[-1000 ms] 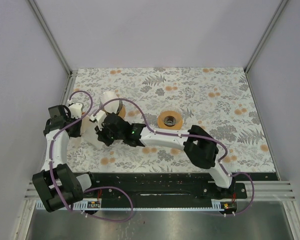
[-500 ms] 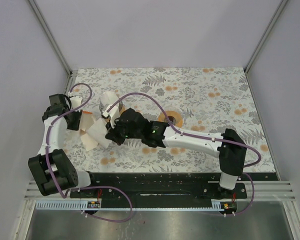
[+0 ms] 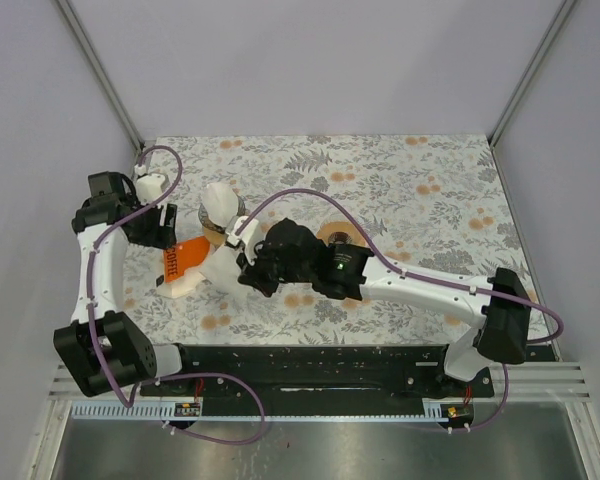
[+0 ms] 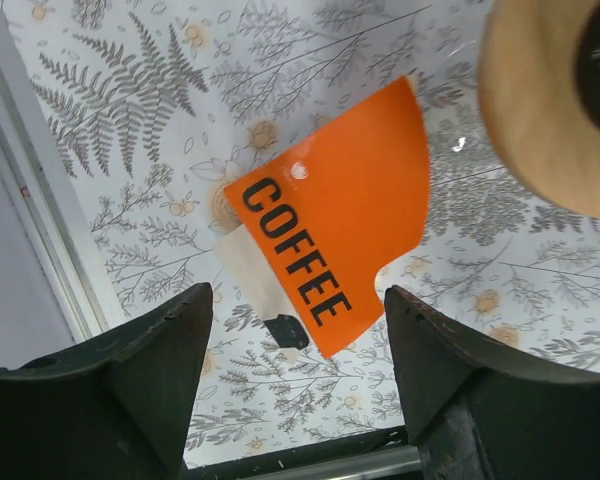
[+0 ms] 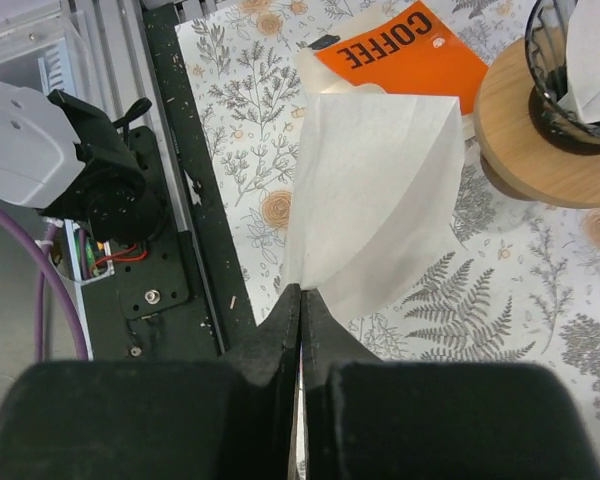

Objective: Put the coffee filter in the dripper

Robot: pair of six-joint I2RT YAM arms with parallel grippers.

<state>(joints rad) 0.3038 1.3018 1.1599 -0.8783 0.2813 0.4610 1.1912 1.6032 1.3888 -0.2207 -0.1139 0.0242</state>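
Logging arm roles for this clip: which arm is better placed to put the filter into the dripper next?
Right. The right hand is shut on the filter, with the dripper close ahead. The left hand is open and empty above the coffee packet.

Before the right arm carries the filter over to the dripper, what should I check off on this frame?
1. Filter pinched in right hand: ok.
2. Left hand open, holding nothing: ok.
3. Dripper upright on wooden base: ok.
4. Dripper empty: not ok, white paper already sits inside.
5. Filter spread open: not ok, still folded.
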